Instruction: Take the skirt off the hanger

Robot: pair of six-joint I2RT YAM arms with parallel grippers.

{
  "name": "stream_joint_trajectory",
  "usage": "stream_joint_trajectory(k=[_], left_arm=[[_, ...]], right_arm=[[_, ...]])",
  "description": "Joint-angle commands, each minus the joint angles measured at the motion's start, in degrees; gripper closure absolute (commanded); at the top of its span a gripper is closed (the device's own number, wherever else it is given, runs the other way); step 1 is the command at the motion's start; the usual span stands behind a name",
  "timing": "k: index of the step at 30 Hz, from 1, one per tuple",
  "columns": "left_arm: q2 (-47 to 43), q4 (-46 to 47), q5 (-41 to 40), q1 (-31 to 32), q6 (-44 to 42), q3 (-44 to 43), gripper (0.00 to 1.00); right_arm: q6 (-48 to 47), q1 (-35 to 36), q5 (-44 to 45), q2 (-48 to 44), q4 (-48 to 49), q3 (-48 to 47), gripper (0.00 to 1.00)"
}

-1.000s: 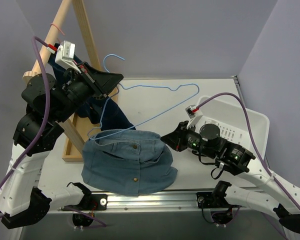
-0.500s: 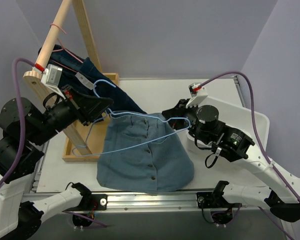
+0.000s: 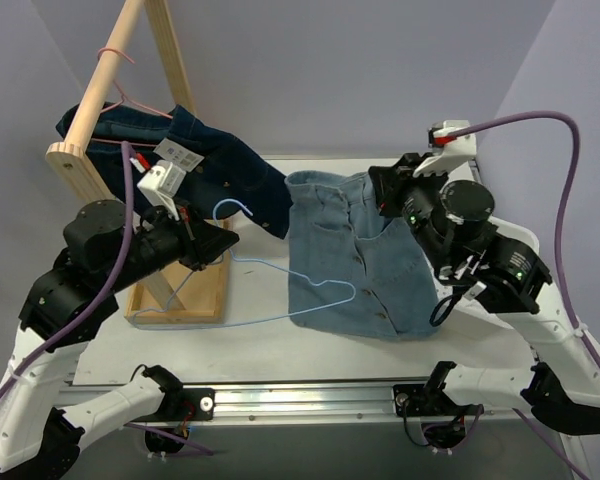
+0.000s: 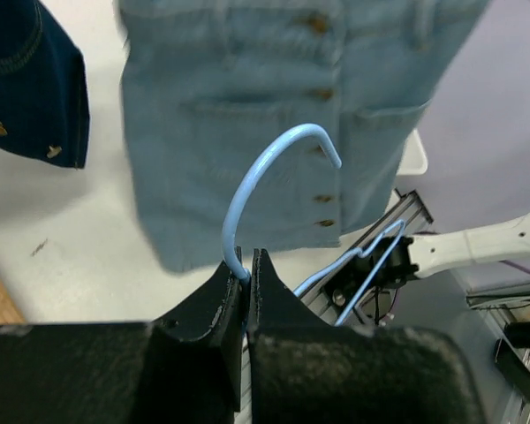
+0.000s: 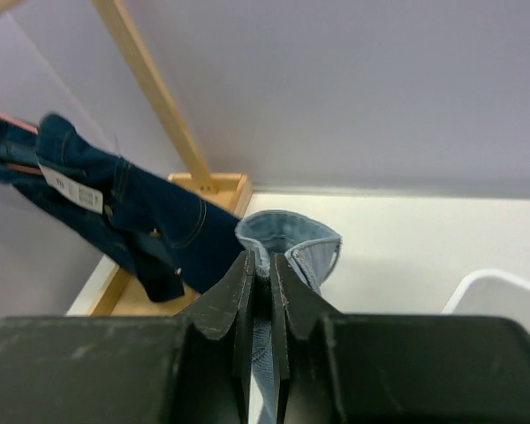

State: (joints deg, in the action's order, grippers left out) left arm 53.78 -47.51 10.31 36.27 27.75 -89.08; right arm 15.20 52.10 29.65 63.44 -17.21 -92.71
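A pale denim skirt (image 3: 350, 270) hangs by its waistband from the right pincer (image 3: 385, 193), which is pressed together on a fold of the band above the far middle of the tabletop (image 3: 250, 350). The right wrist view shows the band bunched between the fingers. The buttoned front faces the arm bases and the cloth drops toward the tabletop; whether the hem touches it cannot be told.

To the skirt's left, the left pincer (image 3: 218, 243) pinches the blue wire hanger (image 4: 244, 177) at the foot of its hook, jaws closed on the wire. The hook curls upward, while the hanger's body slants down toward the near edge. From above, one shoulder tip overlaps the skirt's lower left corner, and it is not clear whether wire and cloth touch there. No part of the skirt is seen threaded over the wire.

Behind the left arm stands a wooden rack (image 3: 110, 75) with a dark denim garment (image 3: 220, 170) draped from it, its edge just beside the skirt's upper left. A white bin (image 5: 503, 291) shows at the right in the right wrist view.
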Motion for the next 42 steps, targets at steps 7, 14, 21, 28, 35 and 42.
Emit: stream_joint_trajectory(k=[7, 14, 21, 28, 35, 42], left_arm=[[-0.78, 3.21, 2.44, -0.15, -0.33, 7.69, 0.98], [-1.04, 3.3, 2.53, -0.15, -0.77, 9.8, 0.98], [-1.13, 5.67, 4.02, -0.15, 0.38, 13.48, 0.98], [-0.61, 9.27, 5.07, -0.06, 1.43, 17.0, 0.98], [-0.52, 12.7, 5.6, 1.7, 2.66, 20.25, 0.98], [0.1, 16.48, 5.61, 3.89, 4.24, 22.98, 0.98]], right_arm=[[-14.93, -0.33, 11.47, -1.31, 19.73, -10.03, 1.0], [-23.54, -0.33, 18.41, 3.88, 24.68, -16.45, 1.0], [-33.2, -0.24, 22.2, 5.29, 32.66, -20.5, 1.0], [-48.32, -0.33, 27.91, 3.36, 45.23, -19.0, 1.0], [-63.62, -0.33, 30.29, 3.27, 58.41, -18.21, 1.0], [-69.51, -0.24, 32.05, 2.39, 60.98, -17.25, 1.0]])
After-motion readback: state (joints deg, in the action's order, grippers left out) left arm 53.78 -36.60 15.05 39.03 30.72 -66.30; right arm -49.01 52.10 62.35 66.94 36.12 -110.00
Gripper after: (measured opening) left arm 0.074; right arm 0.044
